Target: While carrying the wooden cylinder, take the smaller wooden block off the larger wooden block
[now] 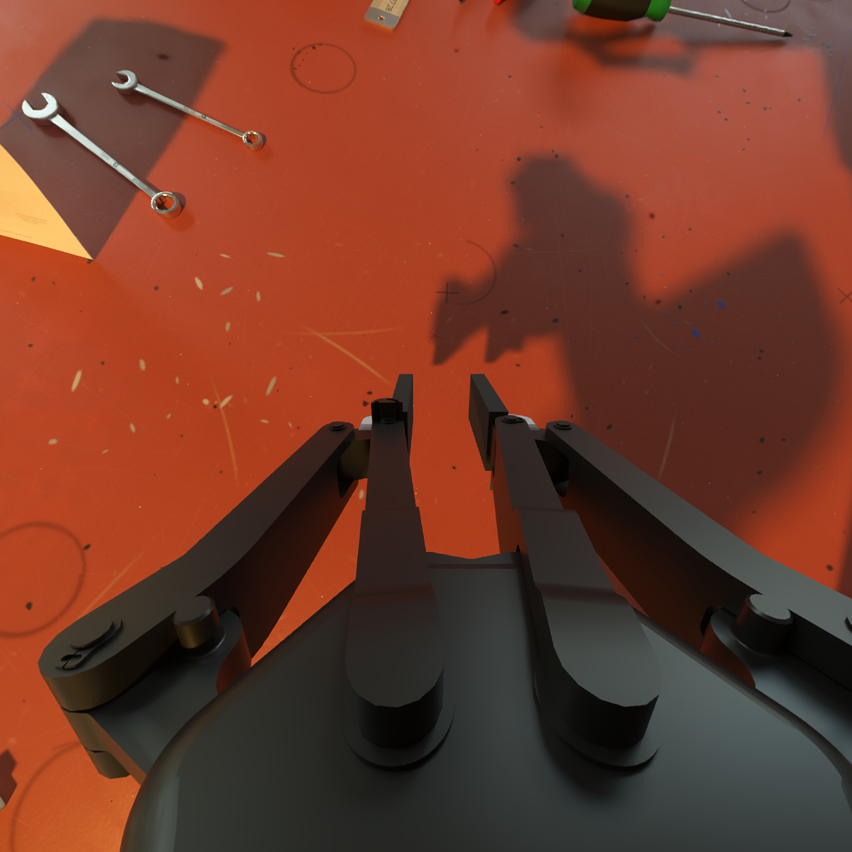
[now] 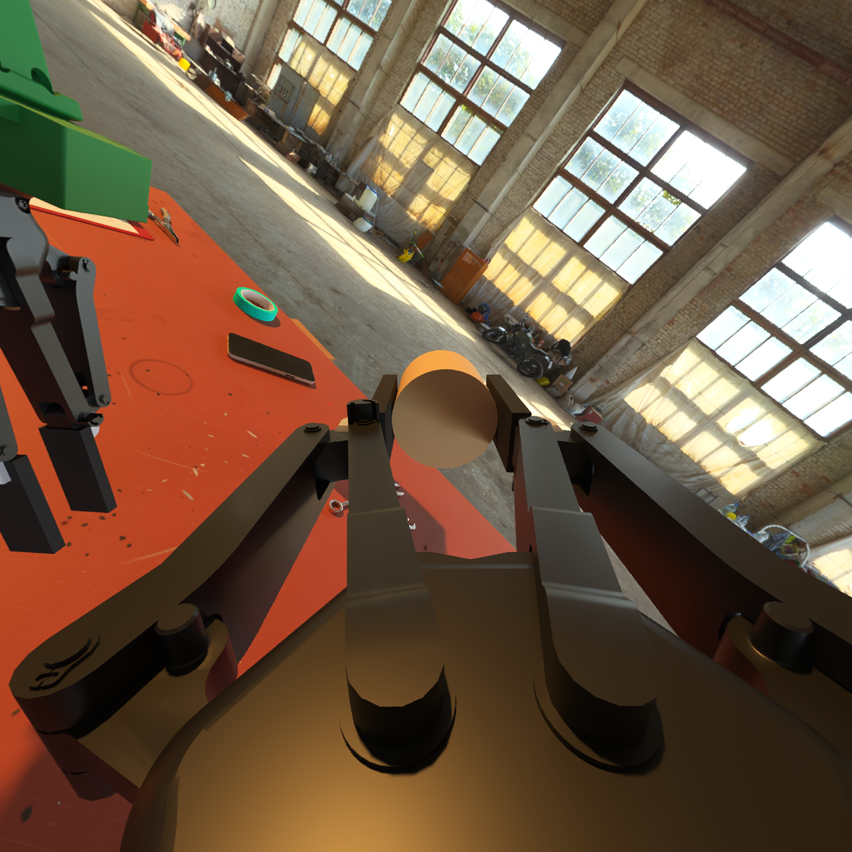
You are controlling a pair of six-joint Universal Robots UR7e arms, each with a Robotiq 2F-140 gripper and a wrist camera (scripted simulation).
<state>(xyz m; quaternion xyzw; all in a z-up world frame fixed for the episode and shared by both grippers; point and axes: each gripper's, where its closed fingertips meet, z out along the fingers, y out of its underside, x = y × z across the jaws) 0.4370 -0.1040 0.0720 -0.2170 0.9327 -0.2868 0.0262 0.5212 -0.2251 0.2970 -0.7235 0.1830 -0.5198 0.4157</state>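
Observation:
My right gripper [image 2: 443, 408] is shut on the wooden cylinder [image 2: 442, 419], held end-on between both pads, raised above the far edge of the orange table [image 2: 184, 461]. My left gripper [image 1: 440, 396] is open with a narrow gap and holds nothing. It hangs over bare orange table [image 1: 322, 299], and it also shows at the left of the right wrist view [image 2: 50, 484], its fingers pointing down close to the table. Neither wooden block is in view.
Two silver wrenches [image 1: 99, 152] [image 1: 189, 110] lie partly in shadow at upper left, beside a pale orange sheet [image 1: 27, 212]. A green-handled screwdriver [image 1: 645, 11] lies at the top. Green tape roll [image 2: 255, 304], black phone [image 2: 271, 358], green part of my left arm, ring end of a wrench.

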